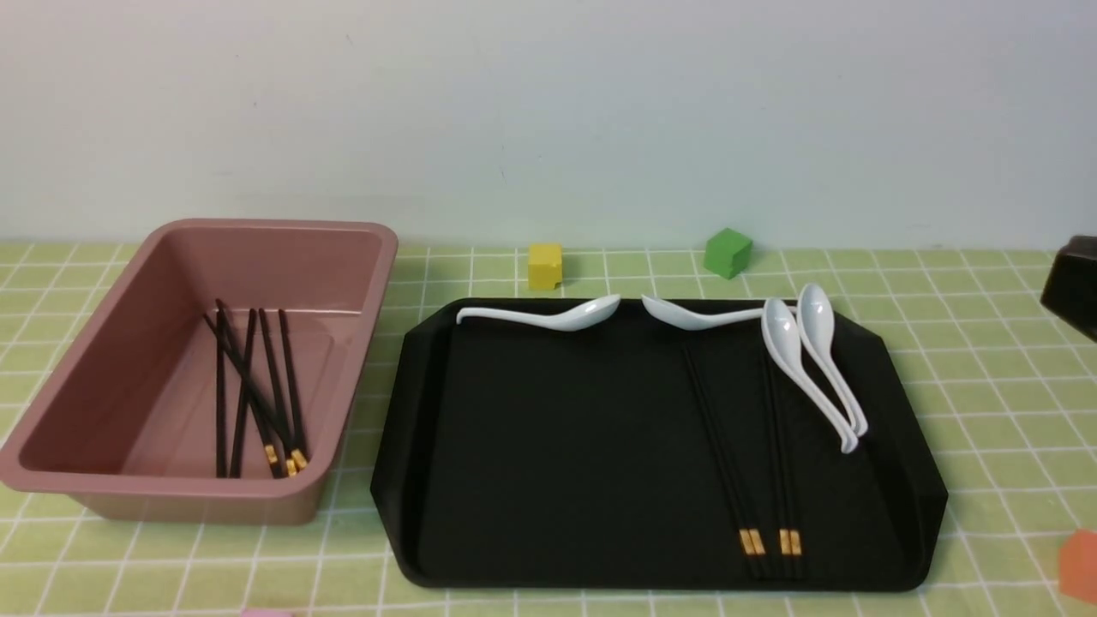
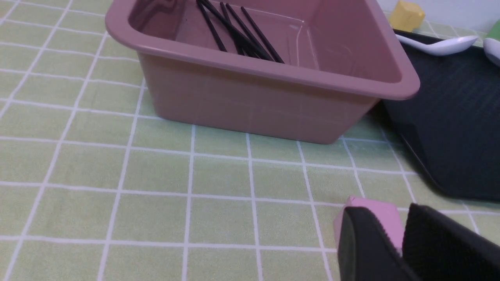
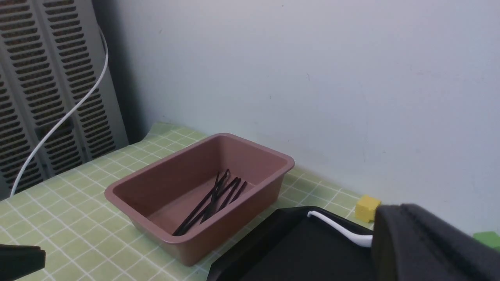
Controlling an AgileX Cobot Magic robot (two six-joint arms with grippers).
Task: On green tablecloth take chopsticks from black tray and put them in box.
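Observation:
On the green tablecloth [image 1: 986, 360] the black tray [image 1: 557, 446] holds two pairs of chopsticks [image 1: 754, 463] on its right half, gold bands toward me. The pink box [image 1: 103, 334] stands left of the tray with several chopsticks [image 1: 257, 386] inside, also shown in the left wrist view [image 2: 238, 31] and the right wrist view [image 3: 211, 203]. My right gripper [image 1: 1071, 278] hovers beyond the tray's far right corner; its jaws [image 3: 406, 212] look shut and empty. My left gripper [image 2: 394, 222] is low over the cloth in front of the box, partly open and empty, with a pink cube [image 2: 384, 214] behind it.
Several white spoons lie in the tray: two along the far rim [image 1: 548, 317] and two at the right [image 1: 814, 360]. A yellow cube [image 1: 545, 264] and a green cube [image 1: 728, 252] sit behind the tray. An orange cube [image 1: 1080, 566] sits at the front right.

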